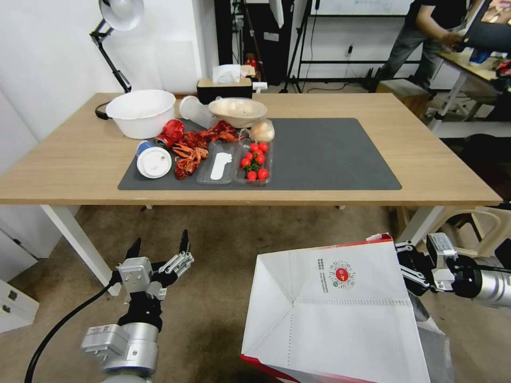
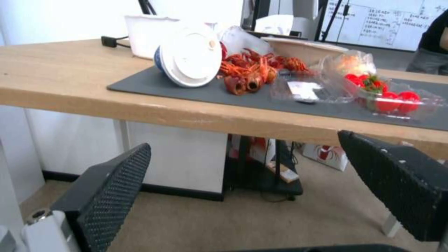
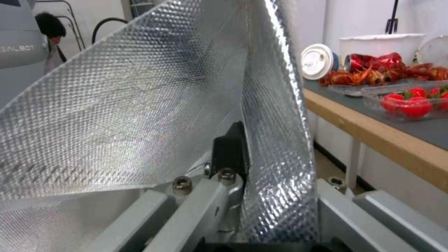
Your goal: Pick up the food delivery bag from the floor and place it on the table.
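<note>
At five o'clock the right pincer (image 1: 407, 266) grips the food delivery bag's (image 1: 330, 308) rim below the bench (image 1: 426, 159); the left pincer (image 1: 159, 247) hangs open at seven.

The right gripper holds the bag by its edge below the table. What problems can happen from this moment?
The right gripper pinches only the rim of the food delivery bag, so the foil-lined material may tear or slip. The bag hangs below the table edge and could catch on it. Cherry tomatoes and crayfish crowd the mat's left; landing there could knock them.
</note>
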You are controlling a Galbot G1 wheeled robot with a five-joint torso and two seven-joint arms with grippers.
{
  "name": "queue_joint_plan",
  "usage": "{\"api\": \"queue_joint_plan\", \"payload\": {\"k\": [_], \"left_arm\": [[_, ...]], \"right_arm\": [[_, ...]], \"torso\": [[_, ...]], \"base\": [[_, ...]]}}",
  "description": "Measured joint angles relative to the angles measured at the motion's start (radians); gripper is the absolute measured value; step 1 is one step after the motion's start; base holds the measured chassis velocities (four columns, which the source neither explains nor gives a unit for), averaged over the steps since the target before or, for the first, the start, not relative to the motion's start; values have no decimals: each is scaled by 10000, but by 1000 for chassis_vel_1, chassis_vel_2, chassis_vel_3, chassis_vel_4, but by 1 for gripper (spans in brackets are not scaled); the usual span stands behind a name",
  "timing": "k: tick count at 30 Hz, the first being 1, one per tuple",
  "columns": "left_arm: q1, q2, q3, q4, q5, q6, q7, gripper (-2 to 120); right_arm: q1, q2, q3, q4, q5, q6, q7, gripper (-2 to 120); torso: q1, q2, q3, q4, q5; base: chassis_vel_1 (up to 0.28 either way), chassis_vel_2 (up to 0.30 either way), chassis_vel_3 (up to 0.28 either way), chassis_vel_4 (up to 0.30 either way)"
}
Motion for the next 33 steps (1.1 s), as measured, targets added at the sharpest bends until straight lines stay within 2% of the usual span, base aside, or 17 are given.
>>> {"api": "queue_joint_plan", "payload": {"k": [33], "left_arm": [[102, 23, -36, -108, 78, -62, 61, 100]], "right_arm": [[-57, 38, 79, 112, 5, 36, -6, 0]], "torso": [[670, 1556, 887, 0, 0]], "base": [[0, 0, 0, 0]]}}
